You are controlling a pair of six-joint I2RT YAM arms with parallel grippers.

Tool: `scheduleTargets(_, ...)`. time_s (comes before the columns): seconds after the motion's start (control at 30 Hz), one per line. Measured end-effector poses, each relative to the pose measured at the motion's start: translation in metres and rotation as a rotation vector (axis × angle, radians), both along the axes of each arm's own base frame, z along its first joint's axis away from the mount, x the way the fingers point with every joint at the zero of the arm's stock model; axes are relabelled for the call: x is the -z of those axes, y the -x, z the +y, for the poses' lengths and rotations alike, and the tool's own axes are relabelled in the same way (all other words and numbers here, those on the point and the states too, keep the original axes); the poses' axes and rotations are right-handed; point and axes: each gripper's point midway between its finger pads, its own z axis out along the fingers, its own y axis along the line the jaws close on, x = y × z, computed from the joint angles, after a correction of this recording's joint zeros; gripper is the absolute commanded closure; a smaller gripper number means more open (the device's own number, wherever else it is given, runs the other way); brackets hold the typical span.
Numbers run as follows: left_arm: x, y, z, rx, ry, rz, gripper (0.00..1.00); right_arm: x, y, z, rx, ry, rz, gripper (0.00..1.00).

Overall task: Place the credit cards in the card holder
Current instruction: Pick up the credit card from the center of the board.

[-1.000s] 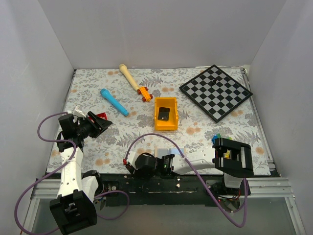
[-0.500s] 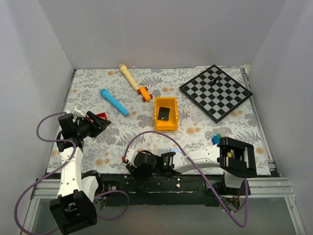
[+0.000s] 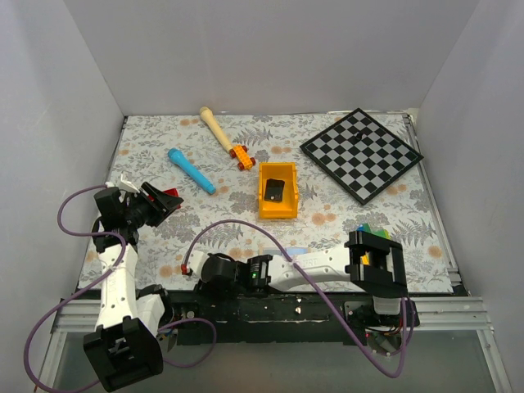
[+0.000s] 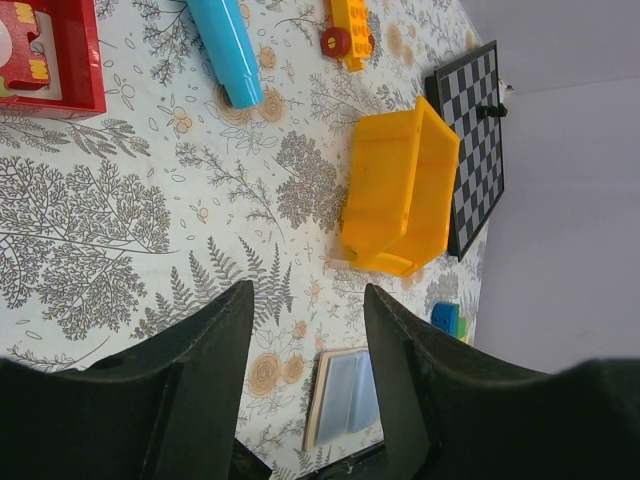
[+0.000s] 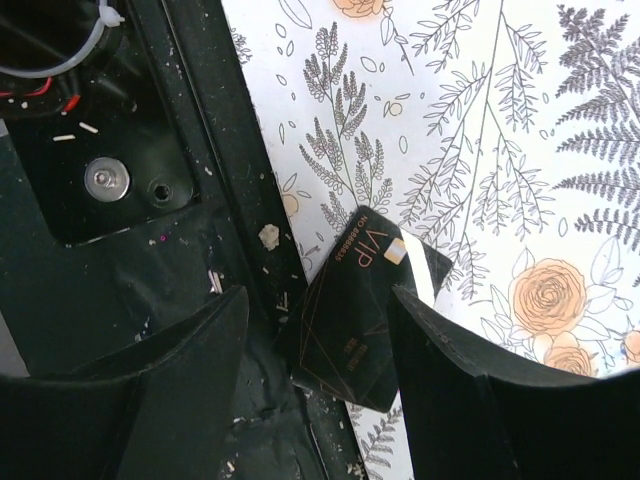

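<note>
my right jaws stand spread at the near edge of the surface (image 5: 520, 120), fingers (image 5: 180, 400) either side of a black vip card (image 5: 360, 320) that lies partly on the black rail (image 5: 200, 150), not pinched. the card holder (image 4: 345, 395) lies open by that edge, pale lining up, blue and green blocks (image 4: 447, 318) near it. my left jaws are spread too, holding nothing, the red open box just beside them. past the blue cylinder (image 3: 191, 170), the orange bin (image 3: 278, 211) holds one dark flat piece (image 3: 274, 190); beyond: toy car (image 3: 241, 155), wooden peg (image 3: 214, 127), chessboard (image 3: 360, 154).
</note>
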Motion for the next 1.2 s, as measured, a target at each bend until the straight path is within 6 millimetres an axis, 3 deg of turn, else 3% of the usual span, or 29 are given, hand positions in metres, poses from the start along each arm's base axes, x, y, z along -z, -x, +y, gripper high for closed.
scheduleTargets(0.57, 0.000, 0.000, 0.000, 0.000, 0.000, 0.000, 0.52, 0.034, -0.006, -0.010, 0.082, 0.118, 0.005, 0.31)
scheduleTargets(1.2, 0.001, -0.001, 0.000, -0.001, 0.006, 0.009, 0.52, 0.038, -0.004, -0.011, 0.085, 0.169, -0.022, 0.30)
